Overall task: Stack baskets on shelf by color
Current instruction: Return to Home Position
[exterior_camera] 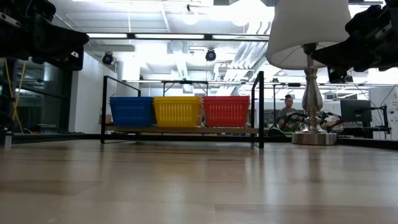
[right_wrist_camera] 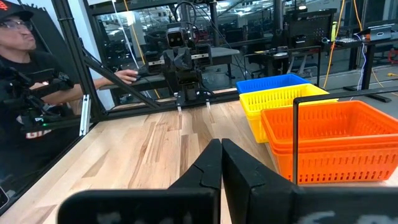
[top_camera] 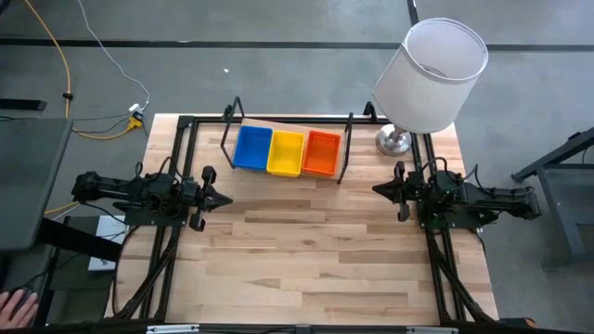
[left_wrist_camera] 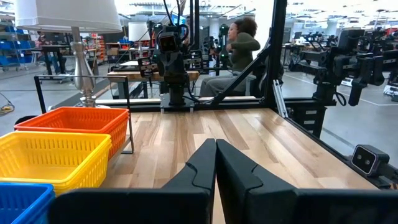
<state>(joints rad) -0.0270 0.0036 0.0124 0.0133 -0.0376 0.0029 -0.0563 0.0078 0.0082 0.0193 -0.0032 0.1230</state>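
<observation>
Blue baskets (top_camera: 251,147), yellow baskets (top_camera: 286,152) and orange-red baskets (top_camera: 321,153) stand side by side on the shelf (top_camera: 283,173) at the table's far middle; each colour forms its own stack, resting bottom down on the wood board. In the low view they show as blue (exterior_camera: 131,111), yellow (exterior_camera: 176,111) and red (exterior_camera: 226,111) inside the black wire frame (exterior_camera: 258,109). My left gripper (top_camera: 225,198) hovers shut at the table's left edge, pointing level toward the right. My right gripper (top_camera: 378,188) hovers shut at the right edge, pointing left.
A lamp with a white shade (top_camera: 432,74) and metal base (top_camera: 393,141) stands at the far right corner, beside the shelf's end loop. A person (right_wrist_camera: 28,93) stands beyond the table's left side. Bare wood (top_camera: 306,250) spreads between the arms and toward the near edge.
</observation>
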